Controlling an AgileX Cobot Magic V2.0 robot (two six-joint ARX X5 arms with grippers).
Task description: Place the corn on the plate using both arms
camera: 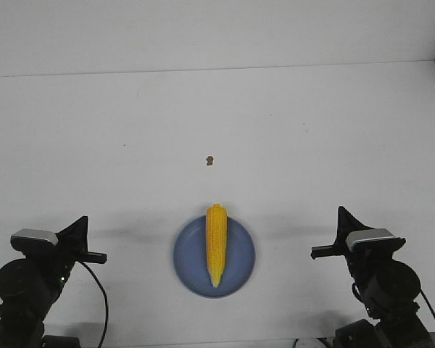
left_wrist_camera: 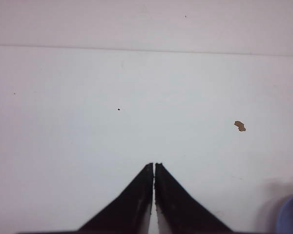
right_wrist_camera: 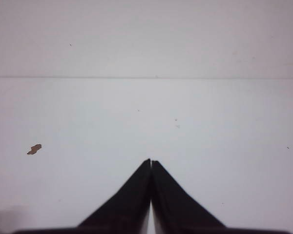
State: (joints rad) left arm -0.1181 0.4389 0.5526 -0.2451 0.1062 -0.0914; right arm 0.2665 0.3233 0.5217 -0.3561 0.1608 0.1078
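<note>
Corn on plate, both grippers closed and empty.

The left gripper (camera: 82, 221) and the right gripper (camera: 341, 212) sit at the near edge of the white table (camera: 312, 130), one at each side, each with its fingers pressed together and holding nothing. Between them, near the front edge, lies the blue plate (camera: 191, 261), well apart from both grippers. The corn (camera: 216, 243) rests on the plate, its long axis running near-to-far across the middle. The tapered tip points toward the robot; the blunt end reaches the far rim. Farther out, beyond the plate, a small brown crumb (camera: 209, 160) lies alone on the table.
</note>
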